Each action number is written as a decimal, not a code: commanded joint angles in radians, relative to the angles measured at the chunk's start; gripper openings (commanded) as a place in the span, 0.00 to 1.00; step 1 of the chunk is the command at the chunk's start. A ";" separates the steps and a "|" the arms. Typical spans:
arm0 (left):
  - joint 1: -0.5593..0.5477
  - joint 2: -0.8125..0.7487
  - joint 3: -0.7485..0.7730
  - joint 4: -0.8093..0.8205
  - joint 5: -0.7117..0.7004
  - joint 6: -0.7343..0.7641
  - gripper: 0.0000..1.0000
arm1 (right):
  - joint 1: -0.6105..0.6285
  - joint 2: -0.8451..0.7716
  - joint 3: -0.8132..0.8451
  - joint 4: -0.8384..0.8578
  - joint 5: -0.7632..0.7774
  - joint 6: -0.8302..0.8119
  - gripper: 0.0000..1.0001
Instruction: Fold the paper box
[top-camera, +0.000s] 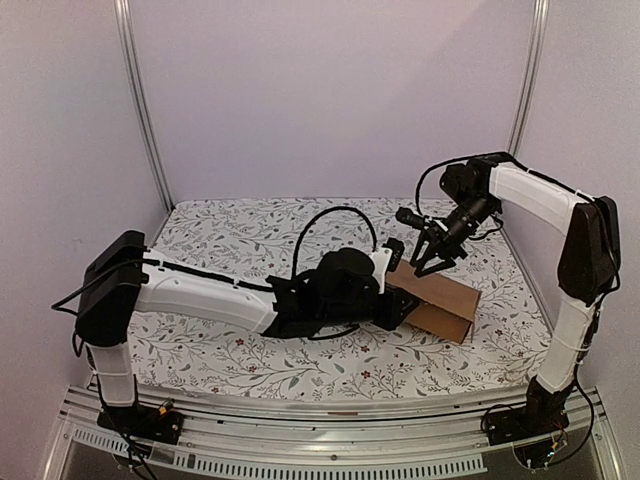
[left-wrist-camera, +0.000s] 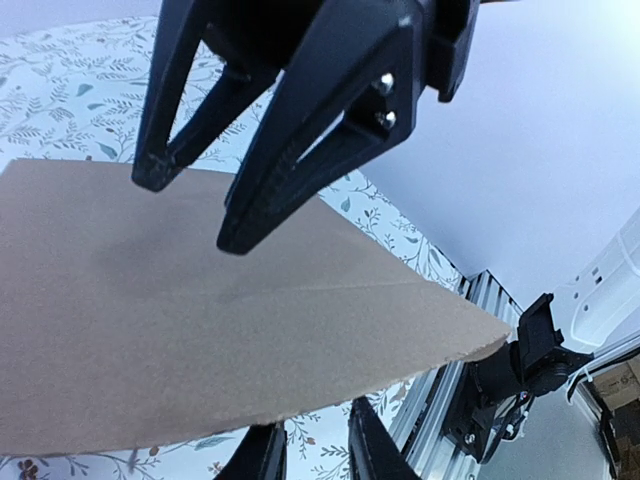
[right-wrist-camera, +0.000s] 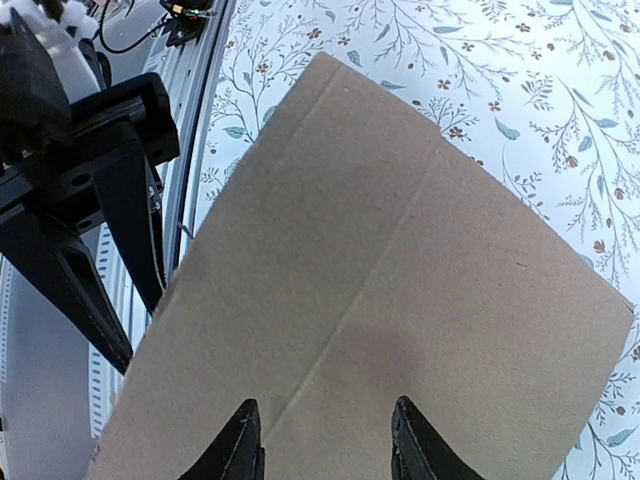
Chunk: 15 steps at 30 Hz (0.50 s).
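The paper box (top-camera: 447, 302) is a brown cardboard sheet with a crease, lying right of centre on the table. In the left wrist view the paper box (left-wrist-camera: 150, 320) lies tilted over my fingers. My left gripper (top-camera: 404, 302) sits at its left edge, jaws a little apart. Its fingertips (left-wrist-camera: 262, 452) go under the cardboard rim and their ends are hidden. My right gripper (top-camera: 428, 262) hovers open just above the sheet's far left corner. Nothing is between its fingers (right-wrist-camera: 240, 440), and the creased panel (right-wrist-camera: 400, 250) lies below them.
A floral tablecloth (top-camera: 250, 235) covers the table. An aluminium rail (top-camera: 300, 415) runs along the near edge, and the right arm's base (left-wrist-camera: 530, 350) is bolted to it. Metal posts (top-camera: 140, 100) and white walls close in the back and sides.
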 joint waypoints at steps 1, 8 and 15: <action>-0.004 -0.036 0.006 -0.014 -0.030 0.043 0.23 | 0.027 0.029 0.014 -0.009 -0.005 0.007 0.43; -0.057 -0.078 -0.118 -0.187 0.019 0.042 0.23 | 0.025 0.016 0.008 -0.016 0.083 0.002 0.43; -0.115 -0.144 -0.305 -0.230 -0.025 0.005 0.25 | -0.040 0.003 -0.028 0.125 0.215 0.119 0.43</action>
